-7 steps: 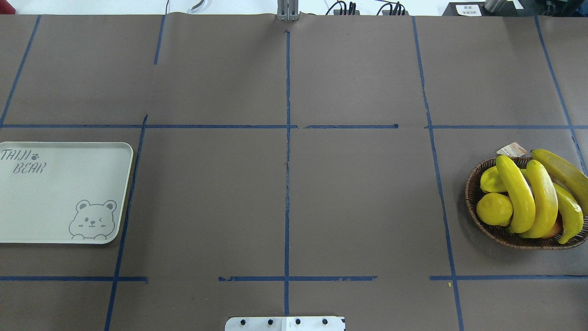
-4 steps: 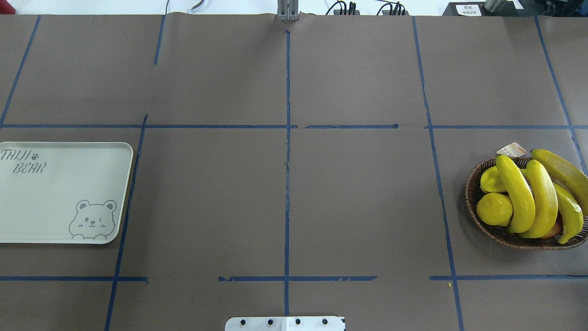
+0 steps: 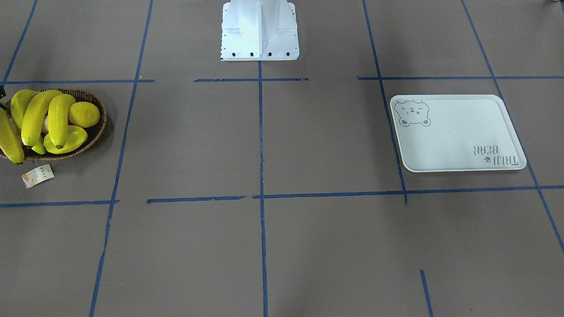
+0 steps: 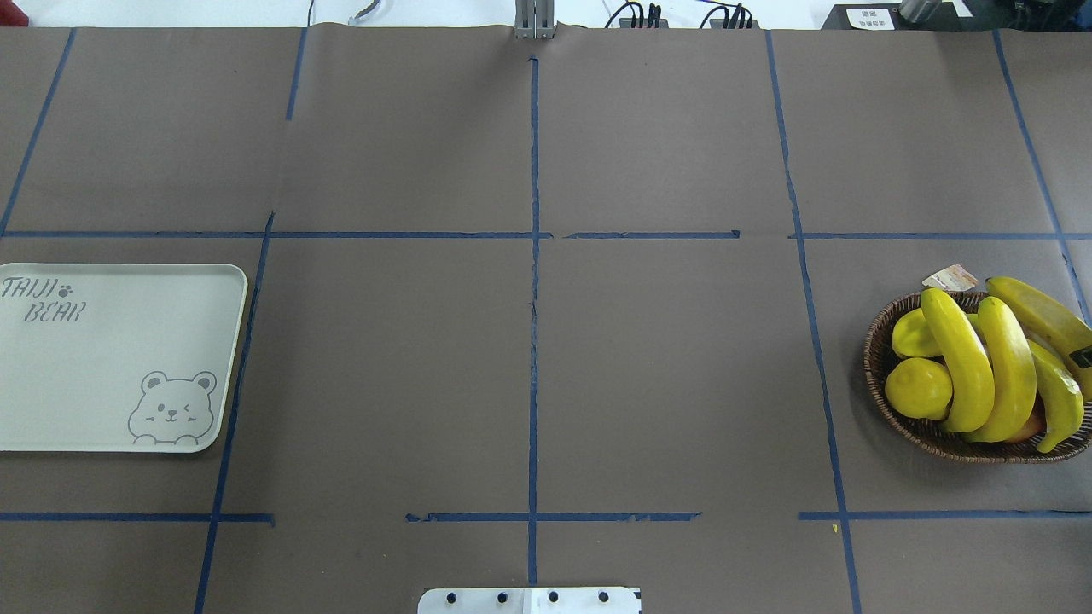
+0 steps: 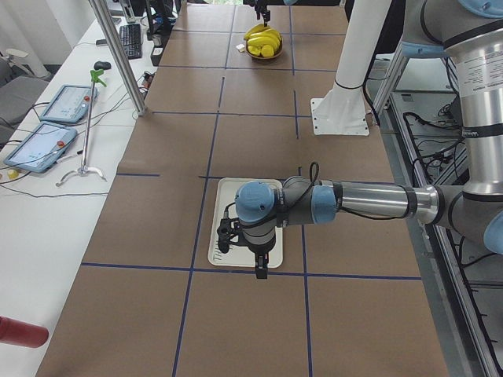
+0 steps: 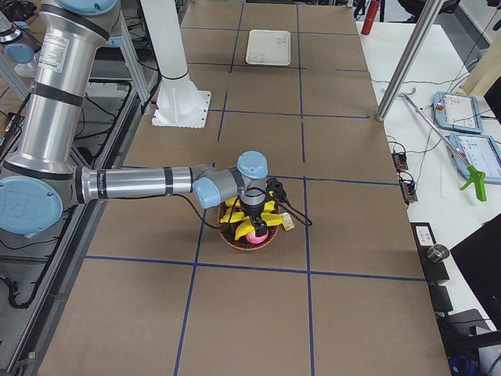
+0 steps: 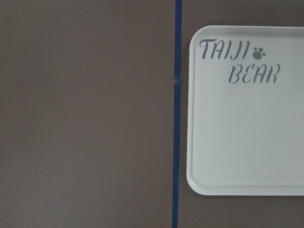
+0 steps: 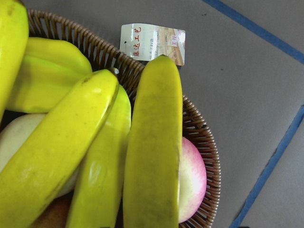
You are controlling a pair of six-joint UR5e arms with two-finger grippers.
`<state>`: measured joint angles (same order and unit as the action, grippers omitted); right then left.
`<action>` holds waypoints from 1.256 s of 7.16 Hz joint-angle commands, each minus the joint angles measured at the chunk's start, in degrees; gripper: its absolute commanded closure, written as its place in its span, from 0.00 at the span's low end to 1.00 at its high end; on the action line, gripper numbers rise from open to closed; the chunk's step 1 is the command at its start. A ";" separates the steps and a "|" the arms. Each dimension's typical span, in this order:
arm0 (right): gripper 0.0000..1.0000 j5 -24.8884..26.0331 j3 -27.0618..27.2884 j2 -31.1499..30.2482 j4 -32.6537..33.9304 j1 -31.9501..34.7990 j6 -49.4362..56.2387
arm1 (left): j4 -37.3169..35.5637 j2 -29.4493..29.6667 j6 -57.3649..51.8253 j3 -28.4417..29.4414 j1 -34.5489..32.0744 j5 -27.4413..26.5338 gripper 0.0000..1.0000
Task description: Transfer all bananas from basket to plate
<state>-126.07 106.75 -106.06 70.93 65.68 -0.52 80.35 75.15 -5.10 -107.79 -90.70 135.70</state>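
Brown paper marked with blue tape lines covers the desk. The basket stands at the desk's right end and holds all four bananas, laid side by side next to a lemon. One banana overhangs the far rim. The plate lies at the left end, well apart from the basket. The right end effector hangs over the basket. The left end effector hangs over the plate's edge. Both are wide open.
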 commanded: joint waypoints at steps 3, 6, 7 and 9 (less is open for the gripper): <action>0.18 2.23 -2.59 0.24 0.00 -1.61 0.78 | -0.02 0.00 0.00 0.12 0.00 0.00 0.00; 0.29 2.14 -2.68 0.24 0.00 -2.05 0.69 | -0.02 0.00 0.00 0.12 0.00 0.00 0.00; 0.37 2.14 -2.68 0.33 0.00 -2.05 0.61 | -0.02 0.00 0.00 0.12 0.00 0.00 0.00; 0.88 2.05 -2.42 0.33 -0.08 -2.05 0.34 | -0.02 0.00 0.00 0.12 0.00 0.00 0.00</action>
<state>-123.94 104.12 -105.75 70.91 63.66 -0.03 80.33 75.15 -5.10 -107.67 -90.70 135.70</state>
